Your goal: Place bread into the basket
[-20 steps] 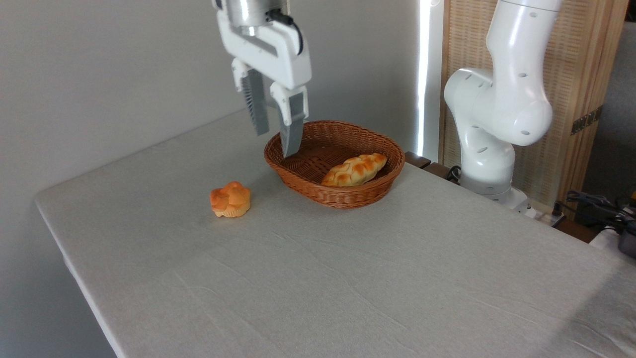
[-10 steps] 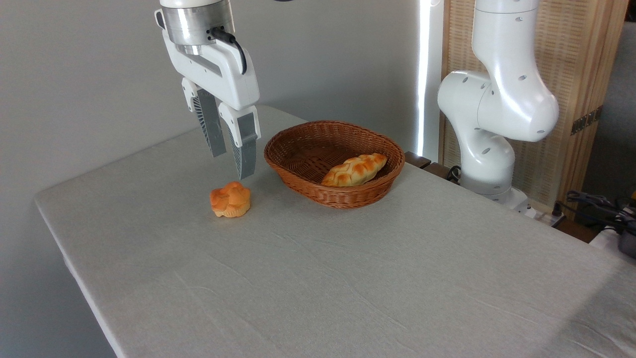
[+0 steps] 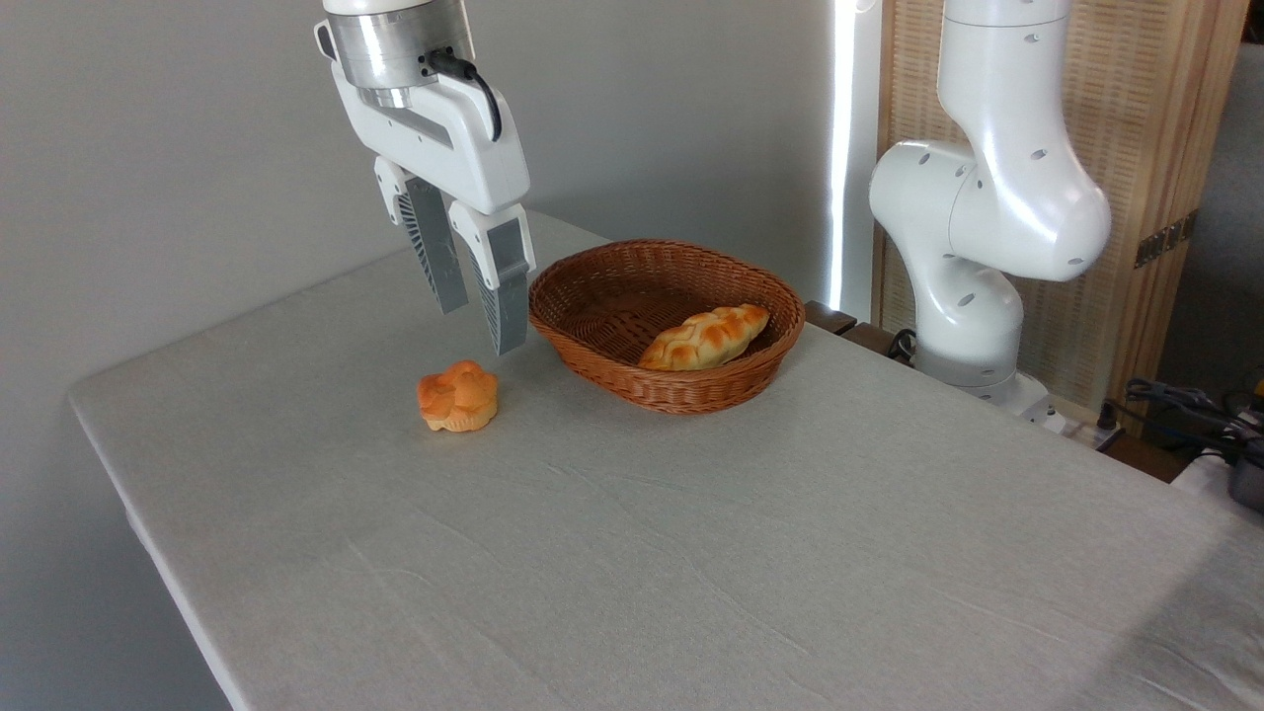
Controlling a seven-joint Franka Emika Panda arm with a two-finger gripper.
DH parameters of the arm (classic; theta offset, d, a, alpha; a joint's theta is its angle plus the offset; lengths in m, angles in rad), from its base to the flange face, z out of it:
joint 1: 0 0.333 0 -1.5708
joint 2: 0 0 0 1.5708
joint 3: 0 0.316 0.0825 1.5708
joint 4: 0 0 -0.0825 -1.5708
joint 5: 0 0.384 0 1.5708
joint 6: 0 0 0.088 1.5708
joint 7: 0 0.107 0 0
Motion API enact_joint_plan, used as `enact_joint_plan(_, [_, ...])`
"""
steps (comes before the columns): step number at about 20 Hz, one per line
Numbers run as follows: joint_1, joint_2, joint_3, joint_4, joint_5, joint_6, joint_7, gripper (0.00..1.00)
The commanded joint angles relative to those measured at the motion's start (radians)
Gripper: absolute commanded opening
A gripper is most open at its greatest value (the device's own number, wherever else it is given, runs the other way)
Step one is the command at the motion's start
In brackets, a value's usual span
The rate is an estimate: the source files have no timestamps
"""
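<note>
The bread (image 3: 704, 337), a braided pale-yellow loaf with golden ridges, lies inside the reddish-brown wicker basket (image 3: 592, 355), toward its right side. My gripper (image 3: 481, 324) hangs in the air just left of the basket's left rim, fingers pointing down and spread apart with nothing between them. It is above and slightly right of the small orange bun and touches neither that nor the basket.
A small round orange muffin-like bun (image 3: 457, 396) sits on the grey tablecloth (image 3: 691, 553) left of the basket. The arm's white base (image 3: 978, 247) stands at the back right by a wooden screen. Cables lie at the far right edge.
The gripper swung from over the basket's left rim to the left, then drifted slightly back right. Bread, basket and bun have not moved.
</note>
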Motion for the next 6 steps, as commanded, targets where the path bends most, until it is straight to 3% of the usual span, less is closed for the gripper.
enact_joint_plan(1, [-0.008, -0.003, 0.023, 0.016, 0.013, 0.008, 0.005, 1.0])
enact_joint_plan(3, [-0.041, -0.006, 0.068, 0.016, 0.013, 0.012, 0.006, 1.0])
enact_joint_plan(6, [-0.043, -0.004, 0.071, 0.016, 0.013, 0.012, 0.011, 1.0])
